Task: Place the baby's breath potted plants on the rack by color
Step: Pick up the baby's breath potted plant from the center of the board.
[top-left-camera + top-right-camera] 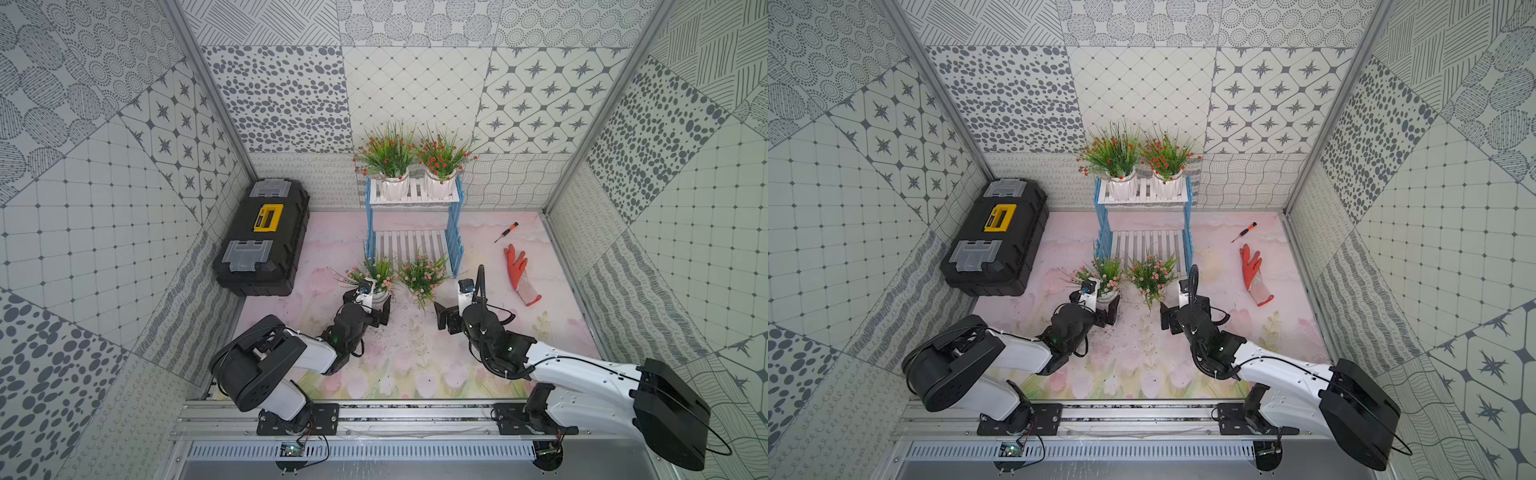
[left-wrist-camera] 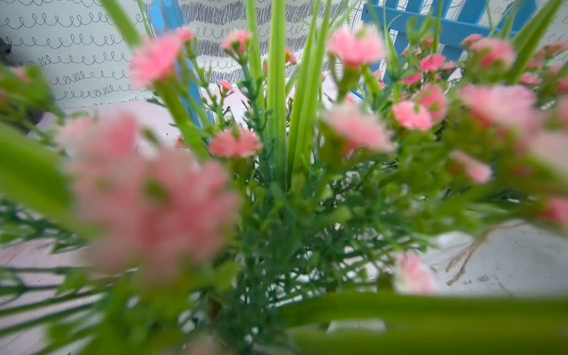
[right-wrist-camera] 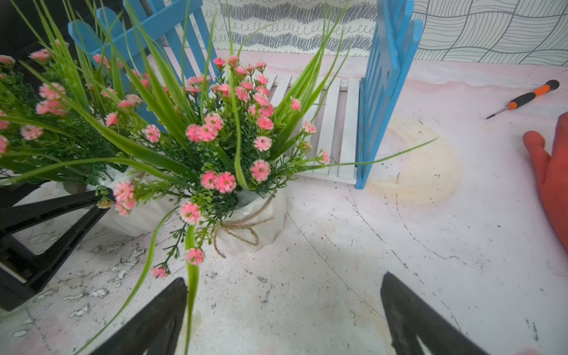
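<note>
Pink baby's breath plants (image 1: 422,274) stand before rack (image 1: 454,243); left gripper (image 1: 370,304) spread wide astride one pot (image 1: 380,296), right gripper (image 3: 284,279) wide open, empty.

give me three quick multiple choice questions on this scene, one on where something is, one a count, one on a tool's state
1. Where do the red-flowered plants stand?
A. on the top shelf of the rack
B. on the toolbox
C. beside the glove

2. How many pink-flowered plants are on the table?
A. one
B. two
C. four

3. How is the right tool?
A. shut on a pot
B. shut on the screwdriver
C. open, holding nothing

Answers:
1 A: both sit on the upper slats in both top views.
2 B: two stand on the table in front of the lower shelf.
3 C: in the right wrist view its jaws stand apart over bare table, short of the nearer pink plant.
</note>
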You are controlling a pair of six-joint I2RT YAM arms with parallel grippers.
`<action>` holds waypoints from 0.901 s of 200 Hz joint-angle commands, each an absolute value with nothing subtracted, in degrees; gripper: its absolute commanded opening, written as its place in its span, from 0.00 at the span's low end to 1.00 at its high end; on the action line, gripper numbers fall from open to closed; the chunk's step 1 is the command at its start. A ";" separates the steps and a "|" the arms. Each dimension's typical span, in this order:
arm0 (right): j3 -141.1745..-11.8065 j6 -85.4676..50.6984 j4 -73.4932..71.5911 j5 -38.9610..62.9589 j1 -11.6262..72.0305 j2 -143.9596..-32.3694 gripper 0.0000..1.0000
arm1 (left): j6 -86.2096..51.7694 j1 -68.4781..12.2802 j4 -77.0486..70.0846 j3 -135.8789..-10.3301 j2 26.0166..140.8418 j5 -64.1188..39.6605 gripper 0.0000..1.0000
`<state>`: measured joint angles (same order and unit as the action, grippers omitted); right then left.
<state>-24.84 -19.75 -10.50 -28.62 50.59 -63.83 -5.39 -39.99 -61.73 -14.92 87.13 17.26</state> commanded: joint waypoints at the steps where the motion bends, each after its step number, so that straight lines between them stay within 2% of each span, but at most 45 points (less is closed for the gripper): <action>1: -25.97 -19.95 -11.78 -28.30 50.31 -64.59 0.98 | -3.48 -39.29 -65.96 -16.44 88.91 15.22 0.98; 86: -25.71 -20.68 -11.26 -28.48 50.09 -64.64 0.98 | -2.89 -38.34 -68.09 -17.61 93.33 15.29 0.96; 157: -25.93 -21.26 -11.01 -28.48 50.02 -65.23 0.98 | -3.25 -38.23 -68.57 -16.50 92.59 14.96 0.81; 180: -26.00 -21.27 -10.99 -28.24 50.02 -65.43 0.98 | -3.07 -38.23 -67.51 -16.34 91.87 14.47 0.72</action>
<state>-24.86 -20.23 -9.65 -28.53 50.22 -64.69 -3.29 -38.44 -65.28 -16.64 92.86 15.79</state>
